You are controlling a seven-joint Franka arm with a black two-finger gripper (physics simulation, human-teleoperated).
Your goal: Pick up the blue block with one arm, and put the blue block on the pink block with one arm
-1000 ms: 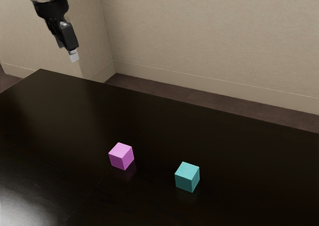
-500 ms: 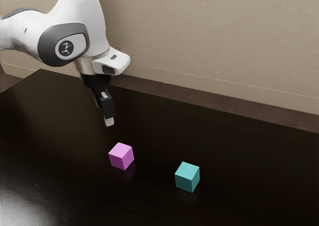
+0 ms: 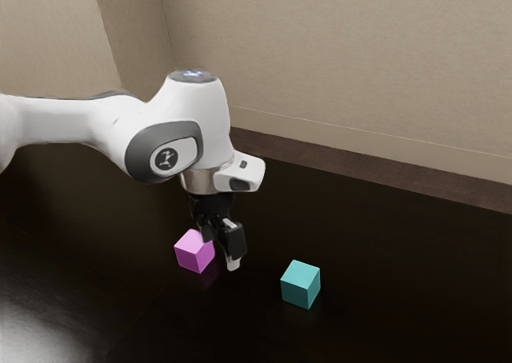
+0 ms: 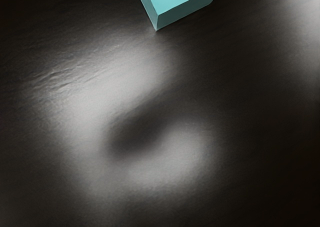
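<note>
blue block (image 3: pixel 300 284) unmoved; jaws lowered beside pink block (image 3: pixel 194 251)

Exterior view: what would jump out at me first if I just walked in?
The big white arm reaching in from the exterior view's left, its black gripper low beside the pink block. Then the blue block, bright on the dark table, alone toward the exterior view's right.

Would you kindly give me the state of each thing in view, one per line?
blue block: flat on the table, not held.
pink block: flat on the table, nothing on top.
gripper: low beside the pink block, holding nothing.
</note>
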